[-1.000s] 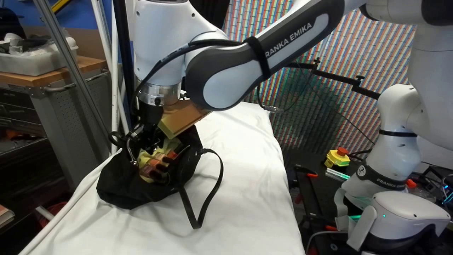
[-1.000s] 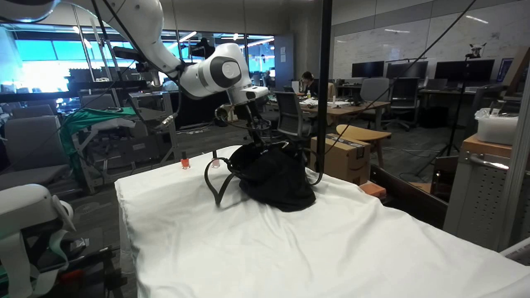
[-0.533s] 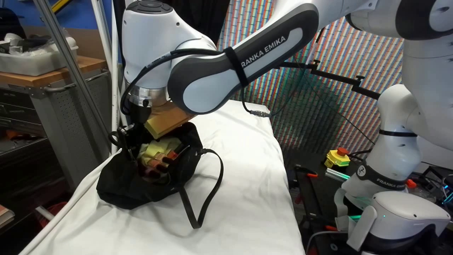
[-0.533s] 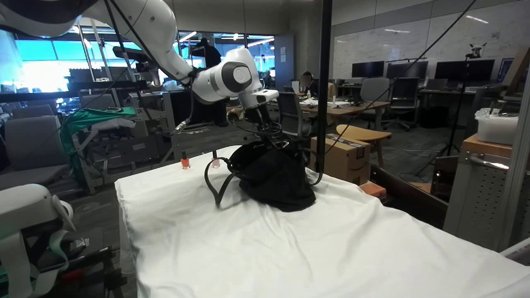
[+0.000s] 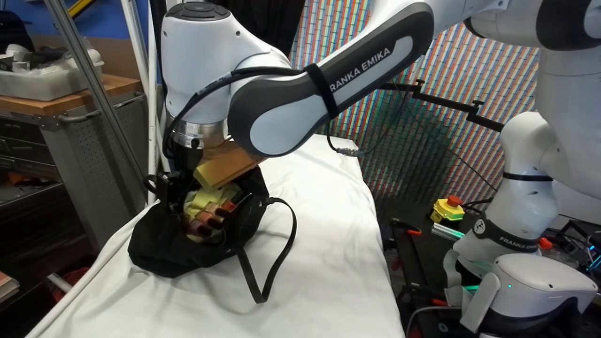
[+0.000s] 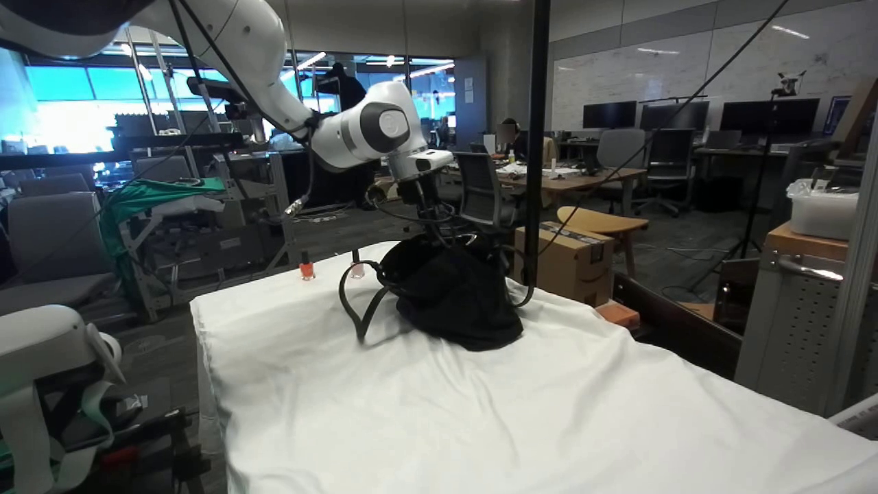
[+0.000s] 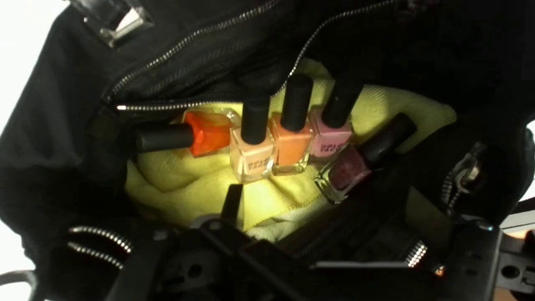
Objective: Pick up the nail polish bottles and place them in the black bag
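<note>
Mostly done, I'd judge: five bottles (image 7: 291,144) lie in the bag (image 6: 459,302), the gripper (image 7: 324,190) spread and empty — leaving an orange-red bottle (image 6: 307,270) and a pale bottle (image 6: 357,270) near the far edge of the table (image 6: 329,405).

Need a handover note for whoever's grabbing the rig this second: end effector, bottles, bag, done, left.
End effector: open, holding nothing, at the mouth of the black bag.

Done: five resting in the bag on yellow fabric: bright orange bottle, pale peach bottle, light orange bottle, pink bottle, maroon bottle.

Left: two upright on the white cloth in an exterior view: red-orange bottle, pale pink bottle. Both need picking and bagging.
</note>
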`<state>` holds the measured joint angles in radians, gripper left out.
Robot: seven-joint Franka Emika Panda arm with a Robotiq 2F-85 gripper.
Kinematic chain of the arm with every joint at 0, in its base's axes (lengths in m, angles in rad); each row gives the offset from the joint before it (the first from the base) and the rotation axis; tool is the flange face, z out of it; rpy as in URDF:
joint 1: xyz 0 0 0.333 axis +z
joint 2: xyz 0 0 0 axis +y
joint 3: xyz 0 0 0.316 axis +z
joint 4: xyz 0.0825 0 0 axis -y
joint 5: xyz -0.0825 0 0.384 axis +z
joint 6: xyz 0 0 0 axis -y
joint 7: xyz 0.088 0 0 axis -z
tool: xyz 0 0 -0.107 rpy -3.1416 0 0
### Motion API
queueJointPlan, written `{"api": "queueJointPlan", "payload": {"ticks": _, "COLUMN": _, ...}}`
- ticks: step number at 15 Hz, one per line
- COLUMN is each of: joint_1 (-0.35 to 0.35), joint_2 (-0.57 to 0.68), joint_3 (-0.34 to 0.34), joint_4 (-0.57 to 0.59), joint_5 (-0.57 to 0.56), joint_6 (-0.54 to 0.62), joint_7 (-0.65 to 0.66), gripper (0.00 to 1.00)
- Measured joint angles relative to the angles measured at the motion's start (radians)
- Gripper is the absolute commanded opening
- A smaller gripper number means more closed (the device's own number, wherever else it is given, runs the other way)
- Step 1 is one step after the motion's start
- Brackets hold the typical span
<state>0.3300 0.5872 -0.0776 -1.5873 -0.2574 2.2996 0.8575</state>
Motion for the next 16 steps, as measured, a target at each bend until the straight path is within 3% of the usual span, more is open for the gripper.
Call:
{"api": "queueJointPlan", "payload": {"ticks": 9, "joint_1": 0.165, "joint_2": -0.142, "joint_3": 0.038, "joint_4": -0.246, "joint_5": -0.137, "joint_6": -0.014, "joint_7": 0.343, "gripper": 1.00}}
{"api": "queueJointPlan", "payload": {"ticks": 16, "joint_1": 0.188, "joint_2": -0.198, "joint_3": 0.156, "joint_4": -0.332, "joint_5": -0.156, "joint_6": -0.060, "joint_7": 0.425, "gripper": 1.00}}
